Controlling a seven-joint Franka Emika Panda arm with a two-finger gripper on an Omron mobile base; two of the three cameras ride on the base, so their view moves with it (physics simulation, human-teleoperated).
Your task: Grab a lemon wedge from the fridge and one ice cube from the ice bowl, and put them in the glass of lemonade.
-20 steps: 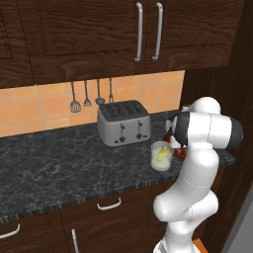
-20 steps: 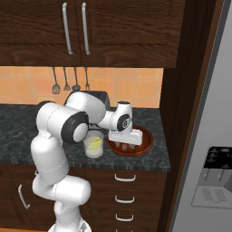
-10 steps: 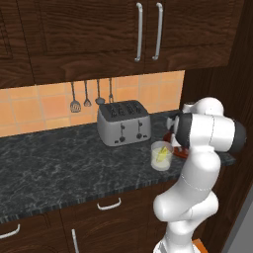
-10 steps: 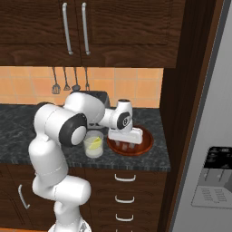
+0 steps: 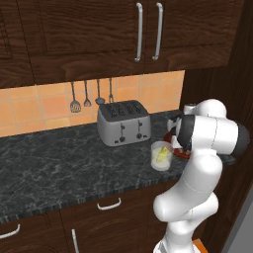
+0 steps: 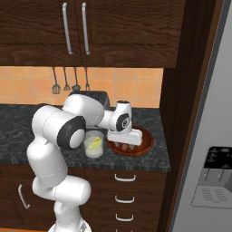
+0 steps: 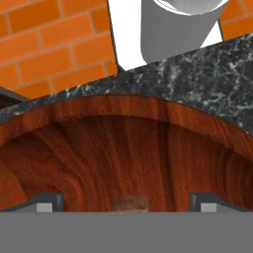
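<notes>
Ice bowl point(image 6: 146, 146), reddish-brown, sits on the dark stone worktop point(image 5: 59, 168) by the tall wooden side panel, with the gripper point(image 6: 123, 144) lowered into it. In the hand view the fingers point(image 7: 47, 201) stand wide apart over the bowl's floor. Just beside the bowl stands the glass of lemonade point(image 5: 161, 156), a lemon wedge point(image 6: 94, 143) inside. Behind is a toaster point(image 5: 123, 122).

Arm: folded forward, hand lowered. Gripper point(image 6: 123, 145): pointing down, fingers point(image 7: 48, 201) spread wide, nothing visibly pinched between them.

Glossy white arm point(image 6: 54, 136) — dark joints
</notes>
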